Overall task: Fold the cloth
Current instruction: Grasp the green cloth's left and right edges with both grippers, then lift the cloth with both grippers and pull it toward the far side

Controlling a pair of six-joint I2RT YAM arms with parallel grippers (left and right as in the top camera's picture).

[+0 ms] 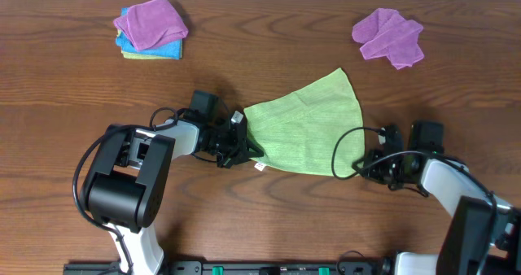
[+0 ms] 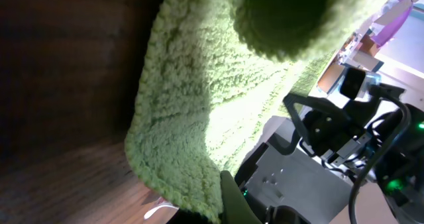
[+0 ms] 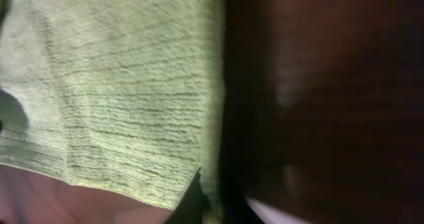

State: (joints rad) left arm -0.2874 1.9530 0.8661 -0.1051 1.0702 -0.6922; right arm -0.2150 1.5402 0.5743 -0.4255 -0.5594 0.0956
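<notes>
The lime-green cloth (image 1: 305, 128) lies spread in the middle of the wooden table, with its small white tag (image 1: 260, 168) at the near edge. My left gripper (image 1: 240, 141) is shut on the cloth's left corner. In the left wrist view the cloth (image 2: 192, 98) drapes up out of the left gripper (image 2: 225, 204), raised a little off the wood. My right gripper (image 1: 358, 165) sits at the cloth's near right corner. In the right wrist view the right gripper (image 3: 212, 197) is shut on the edge of the cloth (image 3: 112, 98).
A stack of cloths (image 1: 151, 29), purple over blue, sits at the back left. Another purple cloth (image 1: 389, 35) lies crumpled at the back right. The right arm's black cable (image 1: 342, 149) loops over the green cloth's right side.
</notes>
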